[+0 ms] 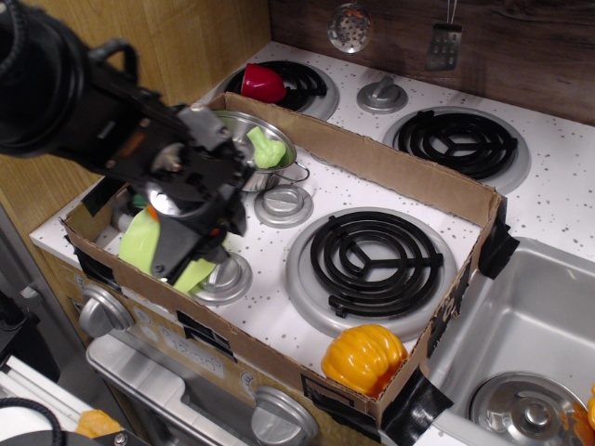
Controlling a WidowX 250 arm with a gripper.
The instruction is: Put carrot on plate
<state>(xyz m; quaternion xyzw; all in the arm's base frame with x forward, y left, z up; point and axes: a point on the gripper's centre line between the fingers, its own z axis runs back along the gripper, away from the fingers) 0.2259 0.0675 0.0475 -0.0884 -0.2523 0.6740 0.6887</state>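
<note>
The lime-green plate (pixel 139 243) lies at the front left of the cardboard-walled stove top, mostly covered by my black arm. My gripper (pixel 175 258) hangs low over the plate, with a dark finger (pixel 167 249) pointing down across it. A small orange sliver (pixel 153 213) with a dark green bit beside it shows at the gripper's left edge; it may be the carrot, which is otherwise hidden. The arm's bulk hides the jaws, so I cannot tell whether they are open or shut.
A steel pot (pixel 244 137) holding a light green toy (pixel 267 149) stands behind the gripper. A red cup (pixel 263 84) sits on the back left burner. A ribbed pumpkin toy (pixel 363 358) lies in the box's front corner. A black burner (pixel 375 255) is mid-box and the sink (pixel 530 325) is at the right.
</note>
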